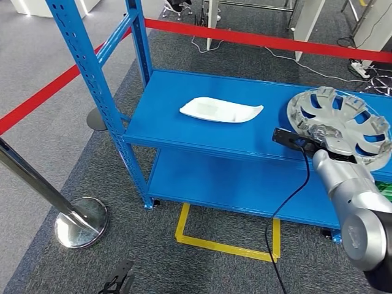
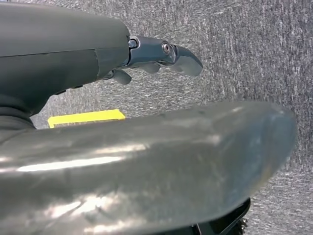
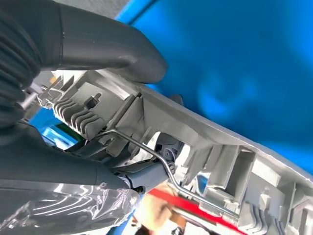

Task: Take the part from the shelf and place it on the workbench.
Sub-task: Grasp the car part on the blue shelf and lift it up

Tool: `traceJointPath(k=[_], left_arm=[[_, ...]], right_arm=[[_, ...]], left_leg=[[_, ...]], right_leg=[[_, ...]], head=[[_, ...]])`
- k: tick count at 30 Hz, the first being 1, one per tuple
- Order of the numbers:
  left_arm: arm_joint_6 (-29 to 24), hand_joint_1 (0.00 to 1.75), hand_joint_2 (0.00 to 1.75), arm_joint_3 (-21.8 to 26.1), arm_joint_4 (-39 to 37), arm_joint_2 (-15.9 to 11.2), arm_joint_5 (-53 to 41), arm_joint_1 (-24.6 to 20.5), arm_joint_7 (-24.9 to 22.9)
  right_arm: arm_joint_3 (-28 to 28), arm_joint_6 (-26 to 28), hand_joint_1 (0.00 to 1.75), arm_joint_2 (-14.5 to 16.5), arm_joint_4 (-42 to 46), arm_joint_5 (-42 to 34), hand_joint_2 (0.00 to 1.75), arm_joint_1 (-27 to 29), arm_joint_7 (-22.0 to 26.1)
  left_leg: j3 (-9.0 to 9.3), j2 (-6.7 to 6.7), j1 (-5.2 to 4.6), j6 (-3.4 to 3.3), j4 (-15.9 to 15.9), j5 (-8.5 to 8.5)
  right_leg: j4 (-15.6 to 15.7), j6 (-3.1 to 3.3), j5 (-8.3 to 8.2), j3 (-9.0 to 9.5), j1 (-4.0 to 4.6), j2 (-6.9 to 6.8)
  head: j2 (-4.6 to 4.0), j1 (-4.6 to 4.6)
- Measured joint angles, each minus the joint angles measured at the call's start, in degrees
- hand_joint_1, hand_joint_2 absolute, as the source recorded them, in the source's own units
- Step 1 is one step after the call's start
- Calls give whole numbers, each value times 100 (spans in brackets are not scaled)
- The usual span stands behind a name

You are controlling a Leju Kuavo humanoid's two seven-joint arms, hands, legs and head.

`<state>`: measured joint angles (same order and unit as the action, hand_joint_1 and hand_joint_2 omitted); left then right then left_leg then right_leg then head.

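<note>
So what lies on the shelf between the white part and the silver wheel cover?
Bare blue shelf in the head view, from white part to wheel cover.

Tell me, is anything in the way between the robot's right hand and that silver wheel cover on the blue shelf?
No. The right hand already grips the wheel cover by its rim at the right end of the upper shelf. The white part lies apart, further left on that shelf. The workbench is not in view, so that path cannot be judged.
</note>
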<state>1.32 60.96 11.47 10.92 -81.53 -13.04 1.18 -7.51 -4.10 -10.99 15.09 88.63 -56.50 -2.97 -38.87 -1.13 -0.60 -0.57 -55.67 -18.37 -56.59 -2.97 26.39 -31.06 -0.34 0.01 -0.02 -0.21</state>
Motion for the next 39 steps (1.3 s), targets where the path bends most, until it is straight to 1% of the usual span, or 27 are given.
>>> traceJointPath(k=[2,5,7,10,16,22,28,32,36,39], left_arm=[[-15,0,175,8,0,-6,26,16,73],[-21,0,175,37,0,-20,92,52,271],[-25,0,175,78,0,-33,117,75,356],[-30,0,175,109,0,-48,135,102,406],[-79,0,175,120,0,-61,139,135,420],[-205,0,175,121,0,-85,167,189,424],[-237,0,175,126,0,-87,193,238,430],[-245,0,175,150,0,-90,257,287,458],[-265,0,175,216,0,-103,318,365,502],[-309,0,175,265,0,-103,398,408,521]], right_arm=[[31,191,175,27,41,-53,175,-45,191],[56,640,175,106,168,-244,175,-167,606],[69,808,175,178,253,-336,175,-305,769],[105,859,175,268,365,-413,175,-438,869],[255,1065,175,362,519,-617,175,-450,999],[519,1391,175,446,800,-1110,175,-366,1268],[783,1499,175,520,1158,-1514,175,-263,1356],[1100,1648,175,515,1685,-2120,175,-65,1391],[1434,1693,175,463,2530,-2649,175,217,1306],[1661,1780,175,371,3206,-3065,175,511,1221]], left_leg=[[-2,0,0,0,0,0],[-7,1,-2,0,0,1],[-9,2,-1,1,0,1],[-10,-3,2,1,0,1],[-17,-8,0,1,0,0],[-18,-8,1,1,0,0],[-18,-8,2,1,0,0],[-19,-7,2,3,0,-1],[-20,-4,2,5,0,-3],[-20,-4,4,7,0,-5]], right_leg=[[-1,0,0,-1,0,0],[-4,-1,-1,-9,0,5],[-5,0,-1,-15,-1,7],[-6,5,4,-13,0,-11],[-6,9,7,-17,0,-12],[-6,9,7,-20,0,-11],[-6,10,8,-21,0,-13],[-6,10,8,-26,-1,-6],[-6,10,8,-32,-3,-1],[-6,14,11,-43,-2,-7]], head=[[0,1],[0,1],[0,-1],[0,-1],[0,1],[0,-1],[0,-1],[0,0],[0,-1],[0,-1]])
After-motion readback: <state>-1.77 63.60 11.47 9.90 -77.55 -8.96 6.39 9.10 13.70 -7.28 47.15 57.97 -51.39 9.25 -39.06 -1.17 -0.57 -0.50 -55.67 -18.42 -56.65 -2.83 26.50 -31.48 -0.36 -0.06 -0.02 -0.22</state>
